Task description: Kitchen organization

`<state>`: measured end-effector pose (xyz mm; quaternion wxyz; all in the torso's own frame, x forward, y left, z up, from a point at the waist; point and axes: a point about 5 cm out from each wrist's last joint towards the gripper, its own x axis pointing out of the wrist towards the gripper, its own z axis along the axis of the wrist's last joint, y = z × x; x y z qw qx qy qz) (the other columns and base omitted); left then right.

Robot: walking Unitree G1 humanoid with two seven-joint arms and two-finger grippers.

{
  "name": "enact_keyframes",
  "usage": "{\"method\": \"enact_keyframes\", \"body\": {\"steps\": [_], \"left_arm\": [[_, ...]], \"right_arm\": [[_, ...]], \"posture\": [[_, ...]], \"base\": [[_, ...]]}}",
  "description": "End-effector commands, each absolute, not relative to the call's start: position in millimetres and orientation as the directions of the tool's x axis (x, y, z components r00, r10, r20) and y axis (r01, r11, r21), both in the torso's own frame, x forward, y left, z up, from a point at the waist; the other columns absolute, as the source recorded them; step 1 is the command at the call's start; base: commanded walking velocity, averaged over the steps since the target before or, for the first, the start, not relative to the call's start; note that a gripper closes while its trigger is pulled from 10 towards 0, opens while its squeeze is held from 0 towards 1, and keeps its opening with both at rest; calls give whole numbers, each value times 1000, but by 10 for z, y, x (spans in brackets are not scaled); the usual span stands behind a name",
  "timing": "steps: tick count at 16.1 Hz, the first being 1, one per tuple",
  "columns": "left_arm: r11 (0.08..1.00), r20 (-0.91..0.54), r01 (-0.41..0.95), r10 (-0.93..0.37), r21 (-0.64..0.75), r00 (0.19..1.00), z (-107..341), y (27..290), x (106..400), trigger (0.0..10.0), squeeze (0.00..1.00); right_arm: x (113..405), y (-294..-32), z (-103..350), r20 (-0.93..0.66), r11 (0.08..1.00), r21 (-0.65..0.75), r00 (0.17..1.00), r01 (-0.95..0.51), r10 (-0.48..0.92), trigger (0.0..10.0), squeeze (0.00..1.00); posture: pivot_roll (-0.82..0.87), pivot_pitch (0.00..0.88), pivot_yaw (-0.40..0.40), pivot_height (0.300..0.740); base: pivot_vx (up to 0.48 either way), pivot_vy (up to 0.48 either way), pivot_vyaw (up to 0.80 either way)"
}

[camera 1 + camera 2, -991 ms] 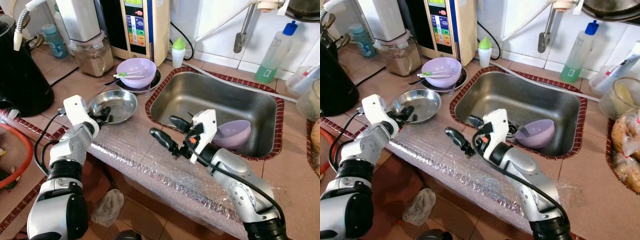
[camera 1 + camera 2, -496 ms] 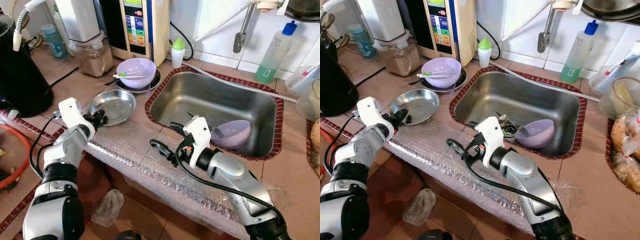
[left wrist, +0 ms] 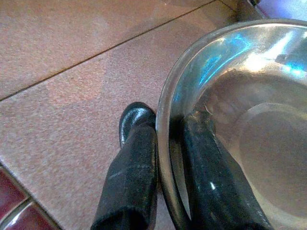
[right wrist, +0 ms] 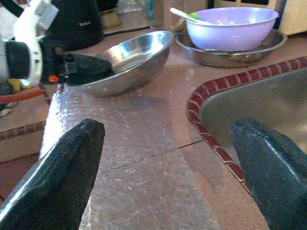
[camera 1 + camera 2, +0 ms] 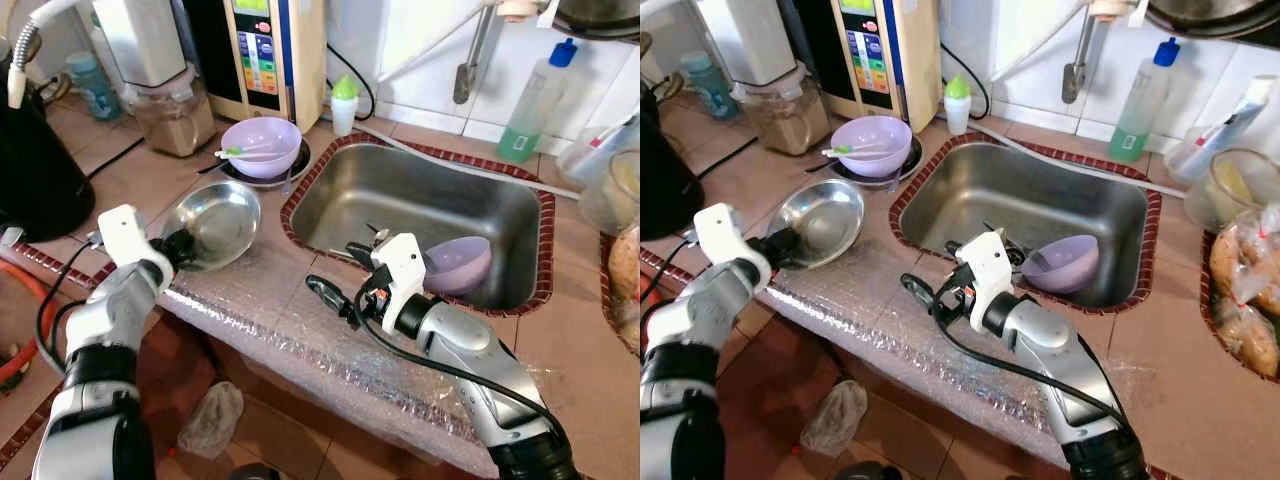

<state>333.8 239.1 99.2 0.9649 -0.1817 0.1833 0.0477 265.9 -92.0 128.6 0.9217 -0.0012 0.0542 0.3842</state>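
Your left gripper (image 5: pixel 178 247) pinches the near rim of the steel bowl (image 5: pixel 215 222), one finger inside and one outside, tipping it up off the counter (image 5: pixel 130 170) near its front edge. Behind it, a purple bowl (image 5: pixel 260 145) sits on a plate beside the sink (image 5: pixel 330 185). Your right gripper (image 5: pixel 335 277) hangs wide open and empty over the sink's front-left corner. A second purple bowl (image 5: pixel 458 265) lies inside the sink.

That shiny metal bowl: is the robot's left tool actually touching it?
Touching. The left wrist view shows the left tool pinching the metal bowl's rim, one finger inside, one outside.
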Motion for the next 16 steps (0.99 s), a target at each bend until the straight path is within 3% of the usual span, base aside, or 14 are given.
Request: {"method": "enact_keyframes", "body": {"steps": [1, 7, 9, 16], "left_arm": [[939, -460, -186, 34, -289, 887, 802, 2427, 3213, 0, 0], [951, -417, -155, 31, -266, 908, 705, 2283, 3010, 0, 0], [968, -277, -71, 2, -241, 961, 876, 2107, 3036, 0, 0], [975, -83, 75, -95, -210, 992, 1118, 1835, 3052, 0, 0]], "right_arm": [[2678, -947, 1271, -108, 717, 21, 712, -696, 694, 10000, 0], [2772, -950, 1278, -67, 762, -11, 761, -647, 645, 10000, 0], [2779, -934, 1265, -55, 766, 14, 764, -643, 643, 10000, 0], [2897, -1027, 1260, -41, 812, 159, 819, -561, 573, 10000, 0]], "posture": [[-25, 23, 72, 740], [-22, 24, 57, 740], [-17, 17, 59, 740], [-13, 6, 56, 740]], "base": [[0, 0, 0], [0, 0, 0], [0, 0, 0], [0, 0, 0]]}}
